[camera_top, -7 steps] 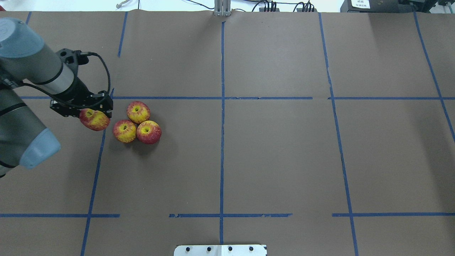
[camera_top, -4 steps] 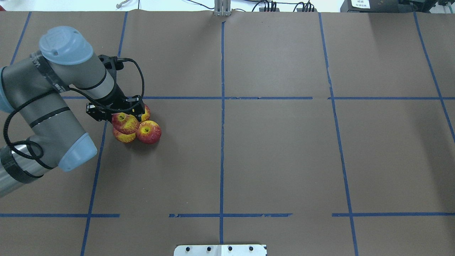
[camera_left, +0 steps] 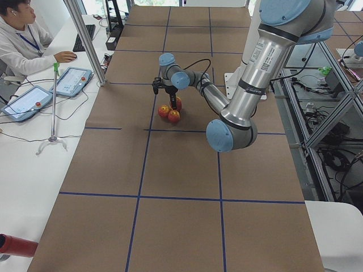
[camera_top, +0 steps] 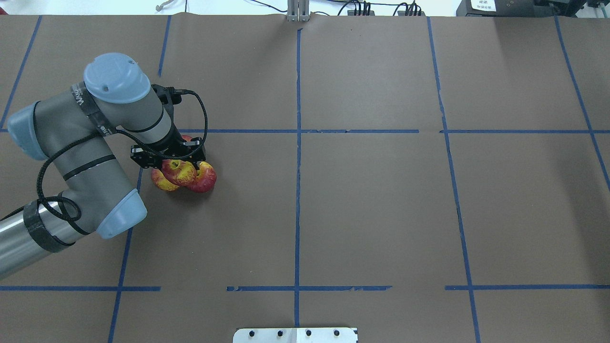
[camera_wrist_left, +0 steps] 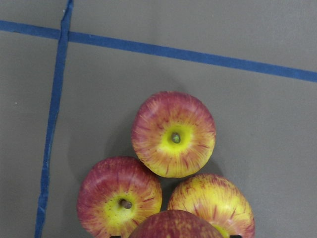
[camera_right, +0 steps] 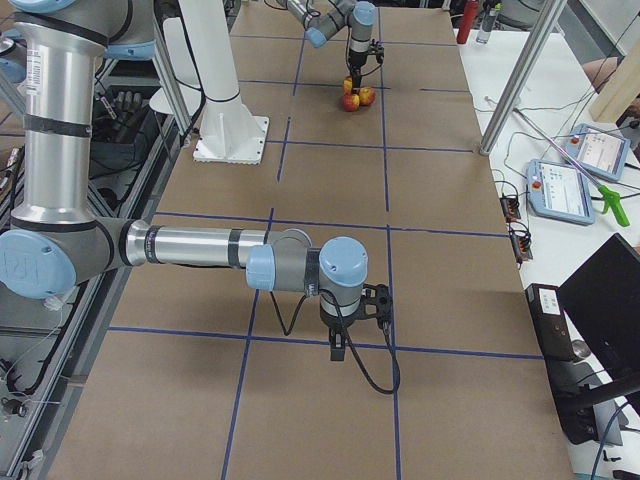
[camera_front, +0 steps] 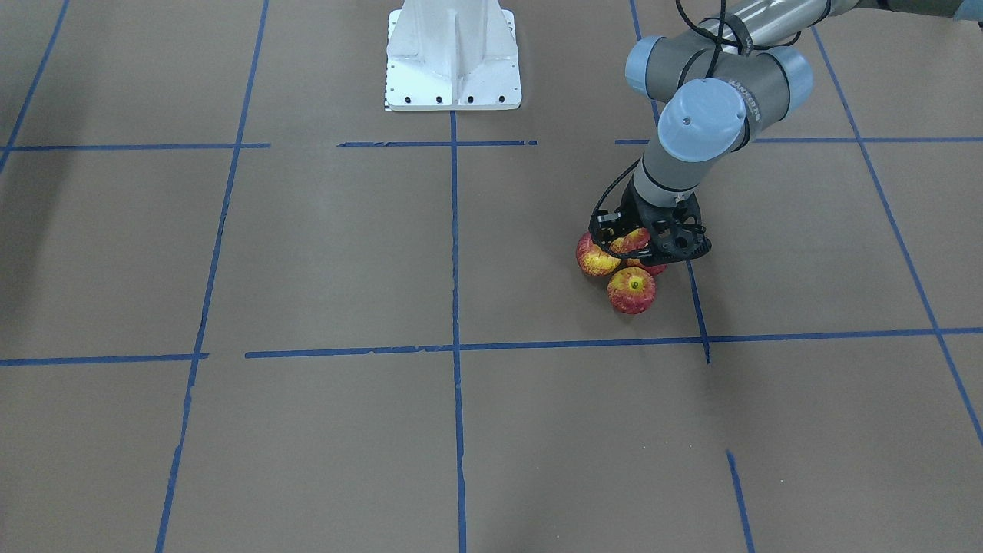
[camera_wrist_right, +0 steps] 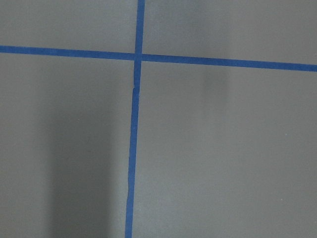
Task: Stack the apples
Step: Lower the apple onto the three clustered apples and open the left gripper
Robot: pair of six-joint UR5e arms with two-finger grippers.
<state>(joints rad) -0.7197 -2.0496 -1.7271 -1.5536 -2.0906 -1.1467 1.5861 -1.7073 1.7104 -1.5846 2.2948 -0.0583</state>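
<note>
Three red and yellow apples lie touching in a triangle on the brown table, seen from above in the left wrist view: one far [camera_wrist_left: 173, 134], one near left [camera_wrist_left: 119, 198], one near right [camera_wrist_left: 213, 203]. My left gripper [camera_top: 176, 163] is shut on a fourth apple [camera_top: 180, 172], holding it right over the middle of the three. That held apple shows at the bottom edge of the left wrist view [camera_wrist_left: 173, 227]. In the front view the gripper [camera_front: 649, 246] covers part of the cluster; one apple [camera_front: 631, 290] lies in front. My right gripper [camera_right: 345, 340] hangs over bare table far off; I cannot tell its state.
Blue tape lines [camera_top: 298, 143] divide the brown table into squares. The white robot base [camera_front: 453, 61] stands at the middle of the robot's edge. An operator [camera_left: 22, 39] sits beside tablets past the table's far edge.
My left arm has carried its apple to the right, from beside the three apples to over their middle. The three apples on the table have not moved.
</note>
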